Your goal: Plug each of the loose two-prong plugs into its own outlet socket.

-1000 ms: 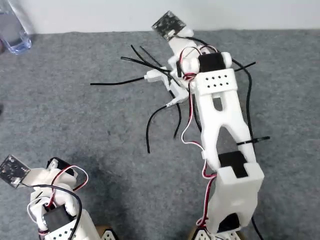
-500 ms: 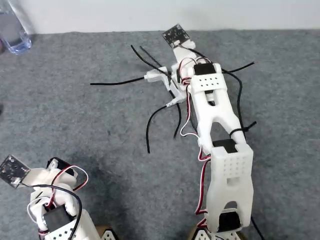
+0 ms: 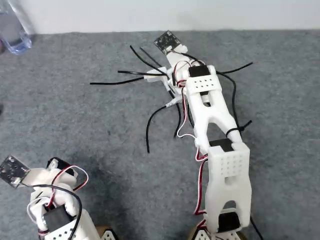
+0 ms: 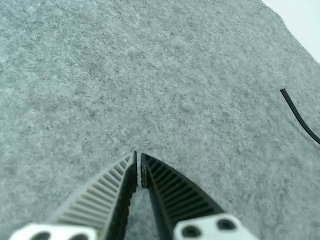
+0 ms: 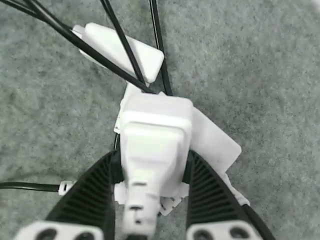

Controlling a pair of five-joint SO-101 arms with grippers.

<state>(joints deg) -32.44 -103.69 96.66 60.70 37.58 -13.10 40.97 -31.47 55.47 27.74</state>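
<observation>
The right gripper [image 5: 152,159] is clamping a white plug [image 5: 156,132] between its 2 ribbed fingers, at the far middle of the grey felt table [image 3: 75,125]. The plug's long axis is running in line with the gripper, pointing away from the arm. Its body is touching what looks like a white socket block [image 5: 216,142] lying just beneath it, among black cables [image 3: 107,81]. A 2nd white block [image 5: 120,47] is lying just beyond. The left gripper [image 4: 139,160] is sitting closed on nothing at the near left, well apart, so the right arm is by far the nearer one.
</observation>
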